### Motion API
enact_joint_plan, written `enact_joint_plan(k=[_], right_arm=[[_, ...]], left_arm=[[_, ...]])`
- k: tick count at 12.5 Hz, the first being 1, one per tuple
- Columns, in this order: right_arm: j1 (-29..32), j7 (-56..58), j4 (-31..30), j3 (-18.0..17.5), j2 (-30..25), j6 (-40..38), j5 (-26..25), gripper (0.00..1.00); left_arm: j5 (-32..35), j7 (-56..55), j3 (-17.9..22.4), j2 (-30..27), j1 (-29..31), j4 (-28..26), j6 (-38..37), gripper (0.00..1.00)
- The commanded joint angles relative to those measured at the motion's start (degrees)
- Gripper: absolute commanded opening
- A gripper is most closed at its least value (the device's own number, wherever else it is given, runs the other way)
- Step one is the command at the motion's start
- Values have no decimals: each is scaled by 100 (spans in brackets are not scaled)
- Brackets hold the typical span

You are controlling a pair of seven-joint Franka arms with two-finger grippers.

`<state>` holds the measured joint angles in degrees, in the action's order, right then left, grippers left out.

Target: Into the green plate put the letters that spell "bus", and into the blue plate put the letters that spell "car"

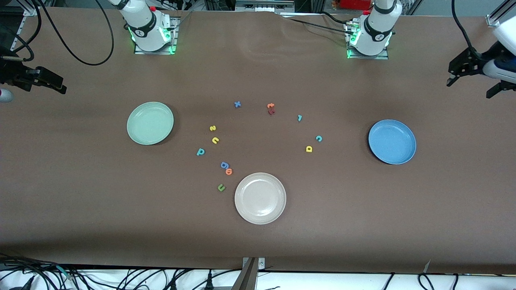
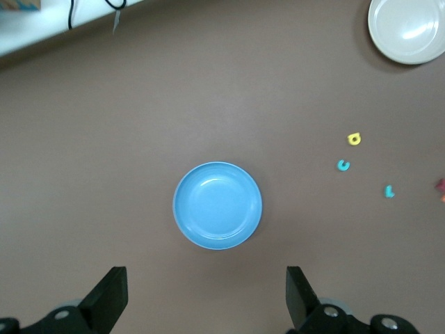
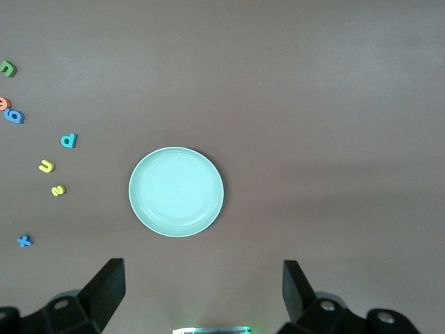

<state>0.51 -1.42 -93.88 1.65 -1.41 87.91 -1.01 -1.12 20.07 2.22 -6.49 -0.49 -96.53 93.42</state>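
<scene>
The green plate [image 1: 150, 123] [image 3: 176, 191] lies toward the right arm's end, the blue plate [image 1: 392, 141] [image 2: 217, 205] toward the left arm's end. Beside the green plate lie the yellow s [image 1: 213, 128], the yellow u [image 1: 215, 140] and the teal p [image 1: 200, 152]. Near the blue plate lie the teal r [image 1: 299, 117], the teal c [image 1: 319, 138] and the yellow a [image 1: 308, 149]. My left gripper [image 1: 468, 89] [image 2: 207, 299] hangs open and empty, high at its end of the table. My right gripper [image 1: 52, 82] [image 3: 204, 296] is open and empty at the other end.
A beige-white plate [image 1: 260, 197] sits nearest the front camera. Other letters lie between the plates: a blue x [image 1: 237, 104], an orange and a red letter [image 1: 271, 108], a blue g [image 1: 224, 164], an orange o [image 1: 229, 171] and a dark-green u [image 1: 221, 187].
</scene>
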Motion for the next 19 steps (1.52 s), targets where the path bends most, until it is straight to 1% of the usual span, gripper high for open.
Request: enact_joint_plan(k=[1, 16, 19], right_arm=[[37, 54, -51, -42, -53, 77, -49, 100], [37, 72, -51, -42, -53, 51, -40, 100], [37, 72, -51, -42, -53, 59, -40, 100]], left_arm=[[-187, -1179, -46, 78, 66, 55, -226, 100], [-152, -1269, -143, 61, 5, 134, -245, 100], [-152, -1277, -239, 61, 5, 134, -271, 100]])
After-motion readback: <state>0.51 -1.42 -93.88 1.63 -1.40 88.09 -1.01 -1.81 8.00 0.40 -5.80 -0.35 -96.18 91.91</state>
